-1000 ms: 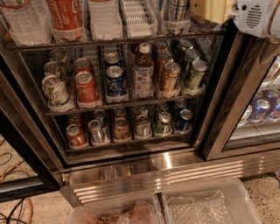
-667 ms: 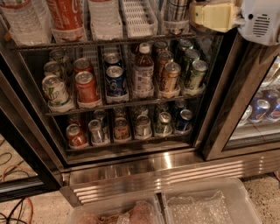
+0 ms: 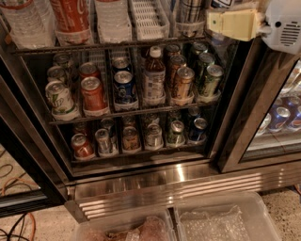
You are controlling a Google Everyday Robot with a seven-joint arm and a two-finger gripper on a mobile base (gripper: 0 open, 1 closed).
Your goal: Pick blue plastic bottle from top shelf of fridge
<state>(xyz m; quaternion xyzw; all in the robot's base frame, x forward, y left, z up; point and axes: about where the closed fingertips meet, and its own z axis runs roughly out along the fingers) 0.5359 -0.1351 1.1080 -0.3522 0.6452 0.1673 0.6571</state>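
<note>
The fridge (image 3: 235,127) stands open in front of me. Its top shelf (image 3: 108,46) runs along the top of the view, fitted with white slotted trays (image 3: 148,19). The blue plastic bottle (image 3: 190,10) is held in my gripper, mostly hidden behind it. A red Coca-Cola bottle (image 3: 70,14) and clear bottles (image 3: 23,21) stand to its left. My gripper (image 3: 226,24), cream at the tip with a white body, hangs at the top right, holding the blue bottle in front of the shelf's right end.
Two lower wire racks hold several cans (image 3: 91,92) and a small brown bottle with a white cap (image 3: 154,75). A second glass door (image 3: 282,117) with cans is at the right. The ribbed steel base (image 3: 178,186) lies below. Clear plastic bins (image 3: 216,221) and cables (image 3: 19,221) lie on the floor.
My gripper has moved slightly right and down in the view. The other bottles and cans have not moved.
</note>
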